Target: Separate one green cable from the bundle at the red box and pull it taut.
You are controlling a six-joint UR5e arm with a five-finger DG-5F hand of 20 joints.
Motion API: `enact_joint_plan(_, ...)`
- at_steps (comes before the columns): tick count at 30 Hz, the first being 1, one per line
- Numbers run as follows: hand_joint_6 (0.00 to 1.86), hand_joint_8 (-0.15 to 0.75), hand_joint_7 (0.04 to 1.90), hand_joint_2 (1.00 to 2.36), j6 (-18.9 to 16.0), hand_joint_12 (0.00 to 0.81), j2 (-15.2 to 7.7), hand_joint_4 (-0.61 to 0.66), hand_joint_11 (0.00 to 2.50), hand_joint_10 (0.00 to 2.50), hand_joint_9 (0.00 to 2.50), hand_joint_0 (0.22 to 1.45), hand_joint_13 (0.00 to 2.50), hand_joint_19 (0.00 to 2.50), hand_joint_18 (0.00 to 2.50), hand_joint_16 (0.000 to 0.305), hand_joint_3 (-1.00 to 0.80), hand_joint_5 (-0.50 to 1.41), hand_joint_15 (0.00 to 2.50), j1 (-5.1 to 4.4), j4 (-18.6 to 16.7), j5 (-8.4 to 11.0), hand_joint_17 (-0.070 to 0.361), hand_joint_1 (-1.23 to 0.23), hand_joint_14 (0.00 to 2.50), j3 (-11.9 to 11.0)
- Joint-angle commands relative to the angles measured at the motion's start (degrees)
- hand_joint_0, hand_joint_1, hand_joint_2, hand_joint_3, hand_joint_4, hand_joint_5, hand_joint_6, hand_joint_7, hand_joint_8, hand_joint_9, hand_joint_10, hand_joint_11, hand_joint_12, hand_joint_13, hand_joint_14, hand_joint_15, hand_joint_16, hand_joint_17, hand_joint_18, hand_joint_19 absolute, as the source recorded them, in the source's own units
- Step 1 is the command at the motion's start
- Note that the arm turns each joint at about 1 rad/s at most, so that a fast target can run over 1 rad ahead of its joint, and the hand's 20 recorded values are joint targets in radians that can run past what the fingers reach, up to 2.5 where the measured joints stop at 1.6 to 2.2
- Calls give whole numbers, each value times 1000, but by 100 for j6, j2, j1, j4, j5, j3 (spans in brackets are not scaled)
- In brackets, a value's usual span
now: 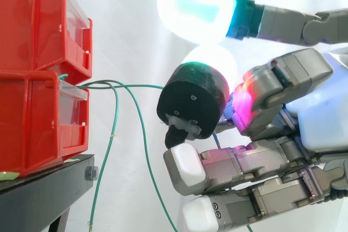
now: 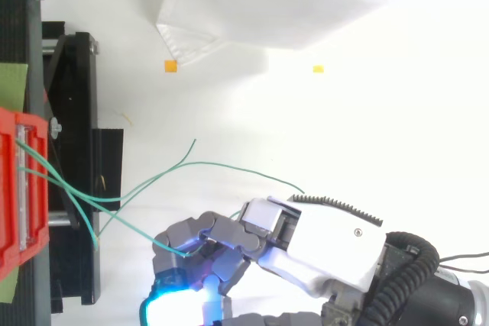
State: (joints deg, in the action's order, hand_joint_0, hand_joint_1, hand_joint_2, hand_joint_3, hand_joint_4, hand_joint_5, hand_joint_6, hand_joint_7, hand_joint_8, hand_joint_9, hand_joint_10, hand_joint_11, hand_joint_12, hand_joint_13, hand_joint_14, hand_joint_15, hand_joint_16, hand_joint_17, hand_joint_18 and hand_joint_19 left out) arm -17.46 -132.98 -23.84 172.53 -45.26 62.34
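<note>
Two stacked red boxes (image 1: pixel 32 118) (image 2: pixel 11 188) stand at the left on a black stand (image 1: pixel 43 194). Thin green cables come out of the lower box's front. One green cable (image 1: pixel 141 86) (image 2: pixel 164 244) runs nearly level from the box to my hand (image 1: pixel 261 112) (image 2: pixel 306 242), whose curled fingers and thumb pinch it between the pads; it looks close to straight. The pinch point itself is hidden behind a dark fingertip (image 1: pixel 193 107). The other green cables (image 1: pixel 109 150) (image 2: pixel 229 166) hang slack below and beside the held one, apart from my hand.
The white curtain hangs behind, and the floor is white. On that floor lie a small orange marker (image 2: pixel 170 66) and a yellow marker (image 2: pixel 317 69), far from the hand. The stand's black frame (image 2: pixel 80 112) runs along the left edge.
</note>
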Motion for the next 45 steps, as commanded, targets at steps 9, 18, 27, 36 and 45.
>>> enact_joint_plan(9,923,465,1288,1008,6,406,0,441,1352,980,900,581,598,605,248,77,106,-210,850,10,0,0,174,-907,20,-3)
enact_joint_plan(18,927,493,1217,1087,-3,405,0,481,1302,950,719,559,458,540,126,79,69,-246,756,10,18,0,177,-934,20,6)
enact_joint_plan(27,913,427,1272,1003,6,354,0,440,1501,649,700,483,403,557,40,68,-451,-257,753,10,-9,0,152,-943,23,-3)
enact_joint_plan(36,917,473,1205,1000,6,390,0,463,1357,806,706,387,442,559,103,75,-500,-254,748,10,9,0,168,-844,20,-3)
enact_joint_plan(45,822,455,1049,1000,-29,407,0,376,1444,359,915,358,618,634,417,77,-500,-230,762,10,27,0,174,-686,21,-3)
